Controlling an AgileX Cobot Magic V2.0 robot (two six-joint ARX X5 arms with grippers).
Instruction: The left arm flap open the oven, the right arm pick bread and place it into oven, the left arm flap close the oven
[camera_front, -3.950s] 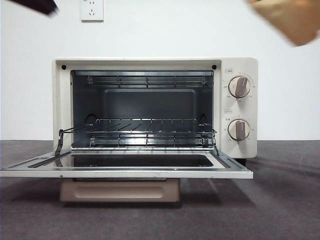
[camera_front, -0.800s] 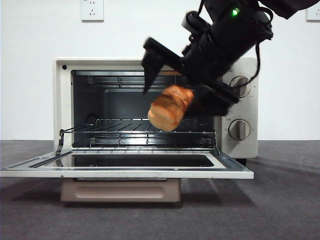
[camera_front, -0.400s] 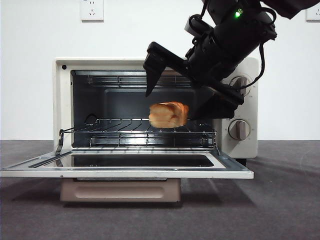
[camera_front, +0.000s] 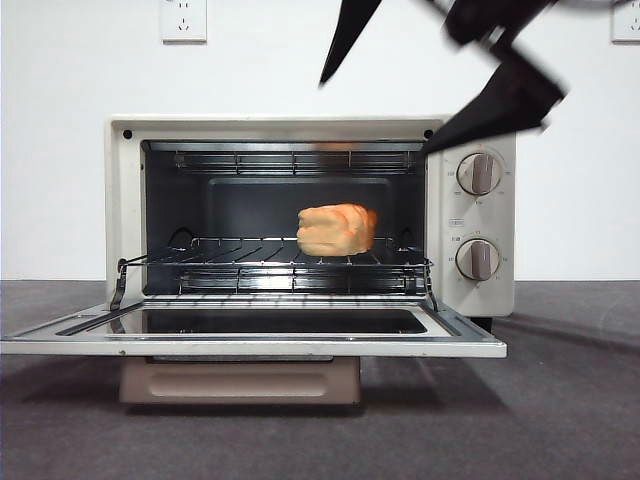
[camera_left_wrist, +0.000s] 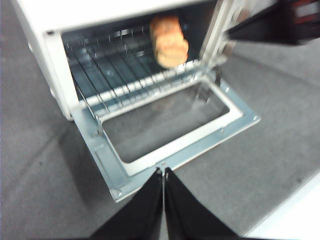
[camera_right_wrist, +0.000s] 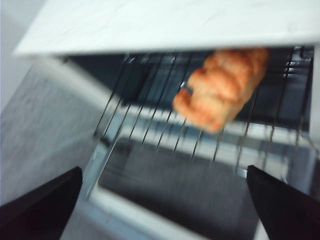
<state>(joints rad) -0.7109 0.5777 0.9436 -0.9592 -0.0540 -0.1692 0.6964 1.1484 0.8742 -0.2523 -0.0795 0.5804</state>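
Note:
The cream-white oven stands with its door folded down flat. The golden bread sits on the wire rack inside, right of centre, with nothing holding it. My right gripper hangs open above the oven's upper right, clear of the cavity. In the right wrist view its jaws are spread wide and empty, with the bread ahead on the rack. My left gripper is shut, hovering over the door's front edge, and the bread shows beyond it.
Two beige knobs sit on the oven's right panel. A wall socket is high on the white wall. Dark grey tabletop spreads around the oven. In the left wrist view one finger of the right gripper crosses beside the oven's right side.
The right gripper let go of the bread, which settled on the rack, and then rose up and out of the oven opening. The oven door stayed down.

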